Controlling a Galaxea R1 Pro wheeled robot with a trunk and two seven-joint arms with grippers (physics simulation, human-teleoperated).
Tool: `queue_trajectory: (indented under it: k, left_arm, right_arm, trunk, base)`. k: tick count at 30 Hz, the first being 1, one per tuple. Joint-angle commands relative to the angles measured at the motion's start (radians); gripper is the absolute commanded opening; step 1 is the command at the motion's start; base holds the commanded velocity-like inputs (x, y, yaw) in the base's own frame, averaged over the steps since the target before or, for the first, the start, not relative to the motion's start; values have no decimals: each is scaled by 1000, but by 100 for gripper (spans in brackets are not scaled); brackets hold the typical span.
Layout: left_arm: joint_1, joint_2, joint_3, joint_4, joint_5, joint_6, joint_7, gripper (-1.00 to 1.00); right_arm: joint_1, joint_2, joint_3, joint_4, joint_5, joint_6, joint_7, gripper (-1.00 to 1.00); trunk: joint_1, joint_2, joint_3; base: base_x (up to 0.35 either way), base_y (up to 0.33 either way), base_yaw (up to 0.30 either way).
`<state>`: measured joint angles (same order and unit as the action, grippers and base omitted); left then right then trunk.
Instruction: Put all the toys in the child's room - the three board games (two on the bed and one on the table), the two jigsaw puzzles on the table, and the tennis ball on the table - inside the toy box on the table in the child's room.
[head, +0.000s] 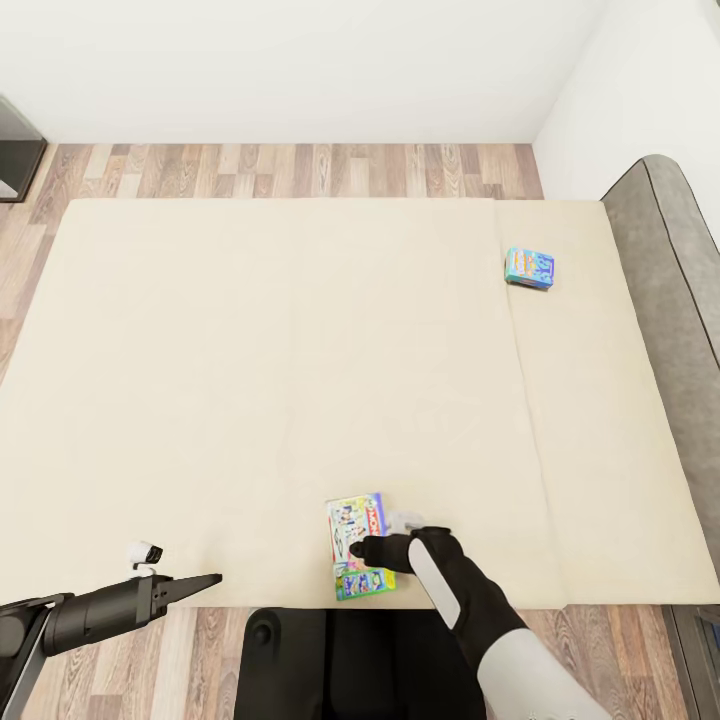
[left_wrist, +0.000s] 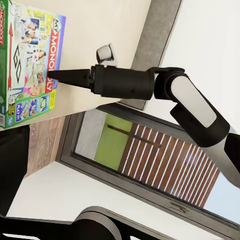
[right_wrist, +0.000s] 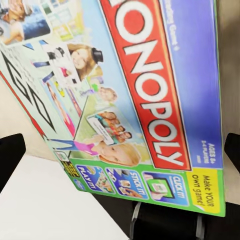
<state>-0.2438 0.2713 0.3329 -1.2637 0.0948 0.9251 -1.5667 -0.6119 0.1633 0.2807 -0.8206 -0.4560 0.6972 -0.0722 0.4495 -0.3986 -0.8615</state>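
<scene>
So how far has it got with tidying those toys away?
Nothing looks put away yet. Both board games are still on the bed: the right gripper is over the Monopoly box at the near edge, though a grip isn't clear, and the small blue game lies untouched near the headboard. The left gripper holds nothing.

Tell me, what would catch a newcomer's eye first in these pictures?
Most striking is the wide beige bed, nearly bare. A white-and-green Monopoly box lies at its near edge, with the right pincer reaching over it; the right wrist view shows its red logo up close. A smaller blue game box sits far off near the grey headboard, and the left pincer hovers by the near edge.
</scene>
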Motion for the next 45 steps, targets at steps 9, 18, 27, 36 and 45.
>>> queue_trajectory:
  k: [9, 18, 27, 36, 45]
  left_arm:
    - [0, 0, 0, 0, 0, 11, -4, 100]
    - [0, 0, 0, 0, 0, 11, -4, 100]
    - [0, 0, 0, 0, 0, 11, -4, 100]
    - [0, 0, 0, 0, 0, 11, -4, 100]
    - [0, 0, 0, 0, 0, 10, -4, 100]
  right_arm:
    - [-5, 11, 3, 14, -8, -26, -7, 100]
    - [-6, 11, 4, 35, -9, -53, -5, 100]
    - [-11, 11, 4, 44, -2, -57, -5, 100]
    - [-32, 11, 21, 93, 0, -92, 0, 100]
    - [-55, 11, 53, 120, 0, -100, 3, 100]
  trunk:
    - [1, -2, -1]
    - [1, -2, -1]
    - [1, -2, -1]
    - [1, -2, -1]
    - [1, -2, -1]
  base:
    - [0, 0, 0]
    - [0, 0, 0]
    - [0, 0, 0]
    - [0, 0, 0]
    - [0, 0, 0]
